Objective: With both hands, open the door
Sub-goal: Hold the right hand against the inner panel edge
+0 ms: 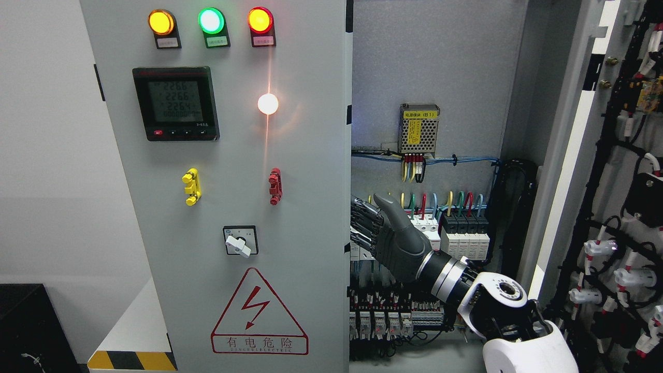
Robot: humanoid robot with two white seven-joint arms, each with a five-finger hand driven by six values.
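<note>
The cabinet's left door [233, 181] is a grey panel with four lit lamps, a meter and a rotary switch, and it stands swung at an angle. My right hand [369, 228] comes in from the lower right and sits inside the cabinet, right at this door's free edge [348, 155]. Its fingers [362, 217] stretch flat toward the edge, touching it or nearly so, and the thumb [389, 204] points up, clear of the door. The right door [621, 207] hangs wide open at the far right, its wired inner side showing. My left arm does not show.
Behind the hand are breakers [463, 230], coloured wires, terminal rows [383, 316] and a power supply [418, 129]. A yellow handle [191, 186] and a red handle [274, 186] stick out of the left door. A black box [26, 331] stands at the lower left.
</note>
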